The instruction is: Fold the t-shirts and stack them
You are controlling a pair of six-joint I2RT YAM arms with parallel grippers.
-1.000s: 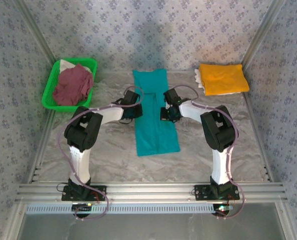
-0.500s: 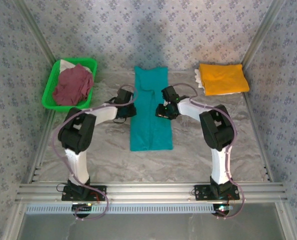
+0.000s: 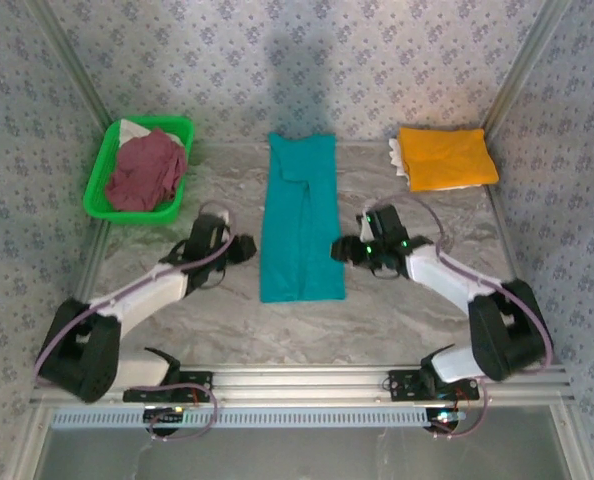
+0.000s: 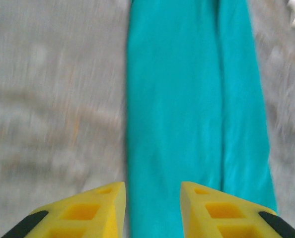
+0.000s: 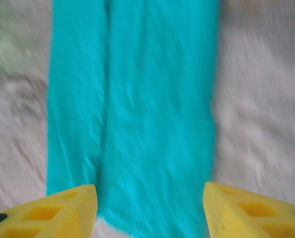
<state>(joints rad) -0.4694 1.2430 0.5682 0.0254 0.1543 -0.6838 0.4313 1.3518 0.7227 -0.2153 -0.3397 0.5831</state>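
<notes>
The grey marbled table top (image 3: pixel 397 310) carries 2 black-and-white robot arms. The left arm (image 3: pixel 137 295) lies low, its elbow near the front left corner and its forearm reaching up and right. The right arm (image 3: pixel 447 280) mirrors it from the front right corner.

Between them lies the teal cloth t-shirt (image 3: pixel 299 215), folded into 1 long narrow strip that runs from the back wall towards the front, flat on the table.

The left gripper (image 3: pixel 245 247) sits just beside the strip's left edge. In the left wrist view its 2 yellow fingers (image 4: pixel 88 210) stand apart with nothing clamped, the teal cloth below the gap.

The right gripper (image 3: pixel 339 250) is at the strip's right edge, its jaws spread wider and also empty.

At the back left, the green plastic basket (image 3: pixel 99 178) holds a crumpled maroon t-shirt (image 3: pixel 147 172).

At the back right, the folded orange-yellow t-shirt (image 3: pixel 447 157) rests on the table.
</notes>
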